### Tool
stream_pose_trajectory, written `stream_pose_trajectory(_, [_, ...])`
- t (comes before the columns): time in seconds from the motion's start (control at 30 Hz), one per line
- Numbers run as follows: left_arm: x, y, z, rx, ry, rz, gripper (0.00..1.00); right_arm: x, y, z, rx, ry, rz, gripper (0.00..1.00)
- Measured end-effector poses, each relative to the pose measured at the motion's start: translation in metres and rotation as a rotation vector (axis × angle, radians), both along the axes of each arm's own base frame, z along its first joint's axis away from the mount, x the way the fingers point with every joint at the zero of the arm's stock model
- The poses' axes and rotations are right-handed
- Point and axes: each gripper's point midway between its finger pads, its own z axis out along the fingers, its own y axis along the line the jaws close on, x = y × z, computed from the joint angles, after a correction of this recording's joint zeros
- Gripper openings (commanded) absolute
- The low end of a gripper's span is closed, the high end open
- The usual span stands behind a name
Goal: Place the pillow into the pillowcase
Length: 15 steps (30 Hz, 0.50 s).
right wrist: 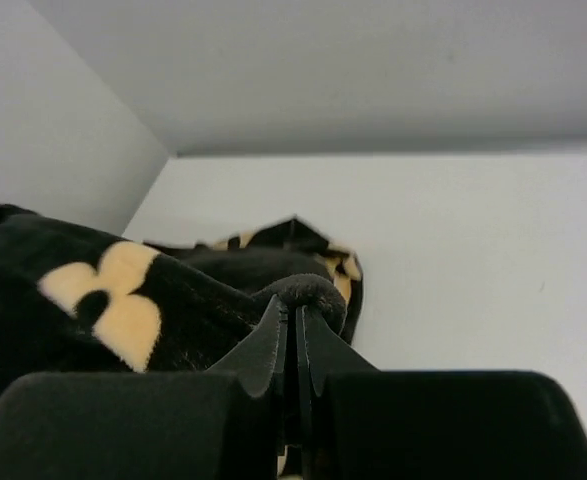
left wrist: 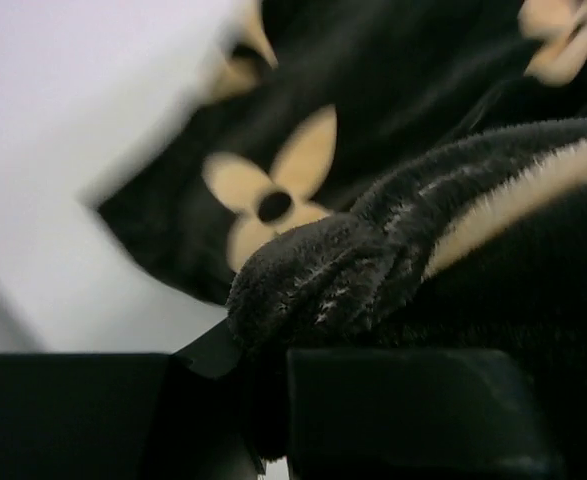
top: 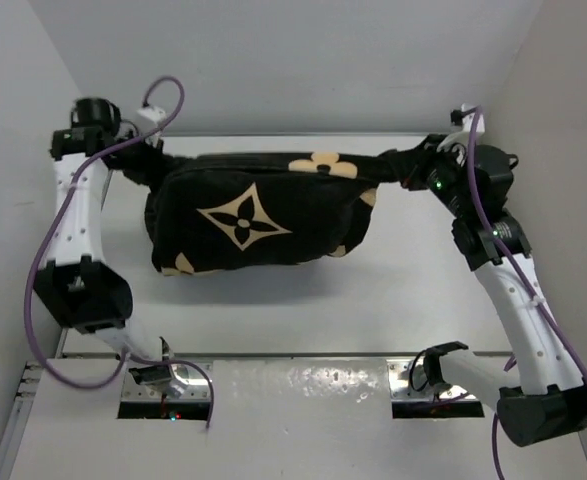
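Note:
The black pillowcase (top: 253, 220) with tan flower and star prints hangs bulging and stretched between my two grippers above the table. On its upper left corner my left gripper (top: 145, 150) is shut, and the left wrist view shows a bunched fold of the pillowcase (left wrist: 373, 270) pinched in the left gripper (left wrist: 263, 350). The upper right corner sits in my shut right gripper (top: 405, 165). From the right wrist, a roll of the pillowcase (right wrist: 123, 300) is clamped at the right gripper (right wrist: 295, 310). The pillow is hidden; no white shows anywhere.
The white table (top: 373, 300) lies under the hanging fabric, boxed in by white walls (top: 303, 60) at the back and both sides. Purple cables (top: 43, 270) loop beside the arms. Metal base plates (top: 163, 385) line the near edge.

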Motion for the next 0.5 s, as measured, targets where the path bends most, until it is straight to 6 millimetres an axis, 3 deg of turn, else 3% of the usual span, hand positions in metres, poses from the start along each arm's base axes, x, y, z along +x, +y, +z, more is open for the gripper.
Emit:
stream_pose_trajectory(0.03, [0.0,0.004,-0.044,-0.02,0.128,0.004,0.0,0.0,0.003,-0.017,0.004,0.041,0.015,0.0])
stream_pose_trajectory(0.1, [-0.019,0.005,-0.098,-0.051,0.318,0.008,0.0,-0.005,0.009,-0.049,0.016,0.114,0.045,0.0])
stream_pose_trajectory(0.13, [-0.03,0.005,-0.111,-0.058,0.382,0.011,0.0,-0.008,0.011,-0.063,0.024,0.145,0.057,0.0])
stream_pose_trajectory(0.2, [-0.048,0.001,-0.117,-0.061,0.459,0.01,0.0,-0.012,0.015,-0.085,0.041,0.214,0.071,0.0])
stream_pose_trajectory(0.27, [-0.047,-0.005,-0.101,-0.044,0.458,0.0,0.0,0.0,0.017,-0.094,0.062,0.263,0.069,0.0])
stream_pose_trajectory(0.33, [-0.022,-0.007,-0.073,-0.026,0.387,0.009,0.0,0.029,0.018,-0.081,0.097,0.289,0.055,0.0])
stream_pose_trajectory(0.4, [0.026,-0.008,-0.028,-0.019,0.243,0.029,0.0,0.068,0.021,-0.046,0.131,0.256,0.046,0.0])
stream_pose_trajectory(0.47, [0.08,0.0,0.033,-0.012,-0.011,0.081,0.0,0.105,0.021,0.014,0.162,0.14,0.039,0.0])
stream_pose_trajectory(0.5, [0.095,0.007,0.058,-0.01,-0.121,0.113,0.0,0.113,0.019,0.044,0.176,0.076,0.035,0.0])
